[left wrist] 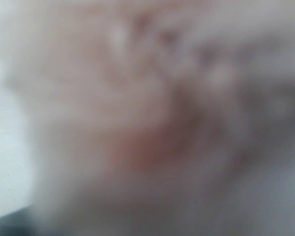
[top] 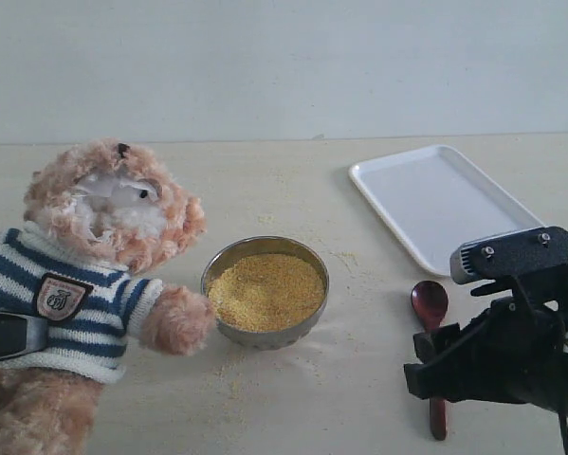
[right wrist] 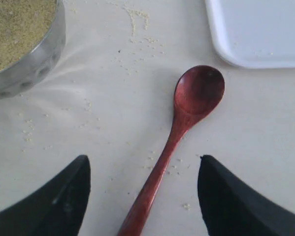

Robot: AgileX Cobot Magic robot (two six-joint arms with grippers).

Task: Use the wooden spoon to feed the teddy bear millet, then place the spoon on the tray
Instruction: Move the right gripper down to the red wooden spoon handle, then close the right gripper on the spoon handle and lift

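The teddy bear (top: 103, 246) sits at the left in its striped sweater, one paw touching the metal bowl (top: 307, 327) filled with millet (top: 267, 287). The wooden spoon (top: 430, 303) lies on the table right of the bowl, its oval end toward the tray (top: 435, 199). My right gripper (right wrist: 143, 160) hovers open over the spoon (right wrist: 186, 113), a finger on either side of the handle and apart from it. A dark part of my left gripper (top: 4, 336) presses against the bear's sweater. The left wrist view shows mostly blurred tan fur (left wrist: 137, 98), with the jaws mostly hidden.
Loose millet specks (right wrist: 137, 19) lie scattered on the table around the bowl (right wrist: 39, 59) and the spoon. The tray's rounded corner (right wrist: 236, 49) sits just beyond the spoon's oval end. A pale wall runs behind the table.
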